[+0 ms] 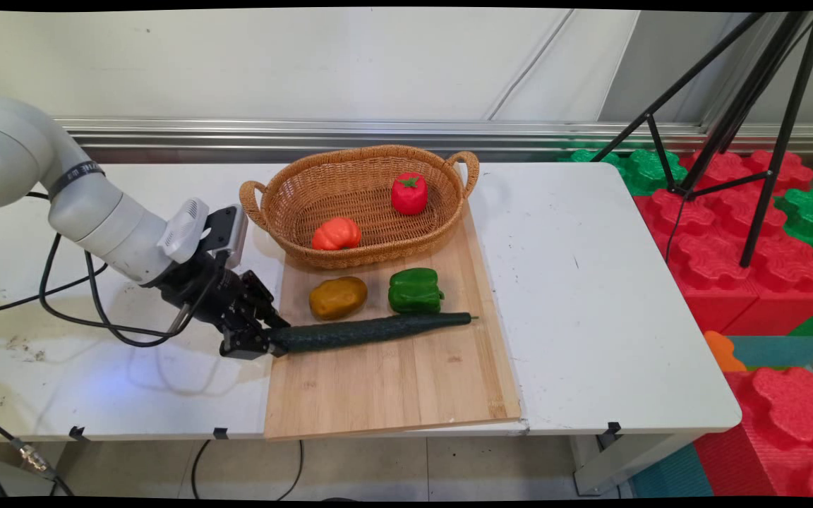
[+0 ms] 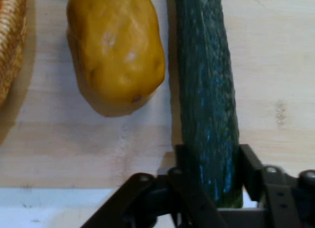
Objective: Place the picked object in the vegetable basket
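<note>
The hand (image 1: 274,341) is closed on the left end of the cucumber (image 1: 371,330), its two fingers pressed against the cucumber's sides, as is seen in the hand view (image 2: 209,161). The cucumber is still lying flat on the wooden cutting board (image 1: 392,395), which is laid on the counter (image 1: 590,317); nothing is seen lifted. Its long axis is run along the board from left to right, the thin stem tip pointed right and slightly away from the hand. Just behind the cucumber a brown potato (image 1: 337,297) and a green pepper (image 1: 415,290) are found. Further behind it, a wicker basket (image 1: 286,190) is set, with an orange pepper (image 1: 336,233) and a red tomato (image 1: 408,192) held inside.
</note>
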You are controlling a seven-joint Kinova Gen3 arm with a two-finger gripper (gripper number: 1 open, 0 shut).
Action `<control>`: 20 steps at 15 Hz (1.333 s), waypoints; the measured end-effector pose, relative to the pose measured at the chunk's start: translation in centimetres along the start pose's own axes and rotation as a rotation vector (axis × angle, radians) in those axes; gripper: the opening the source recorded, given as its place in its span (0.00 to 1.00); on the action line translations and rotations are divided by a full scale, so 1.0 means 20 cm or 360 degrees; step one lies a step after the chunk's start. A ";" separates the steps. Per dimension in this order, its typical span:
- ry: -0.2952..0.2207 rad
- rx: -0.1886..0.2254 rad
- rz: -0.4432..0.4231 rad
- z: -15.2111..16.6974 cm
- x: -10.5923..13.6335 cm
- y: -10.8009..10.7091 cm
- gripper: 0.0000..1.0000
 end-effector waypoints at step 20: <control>0.0261 -0.0036 0.0062 -0.49 0.03 -0.03 0.00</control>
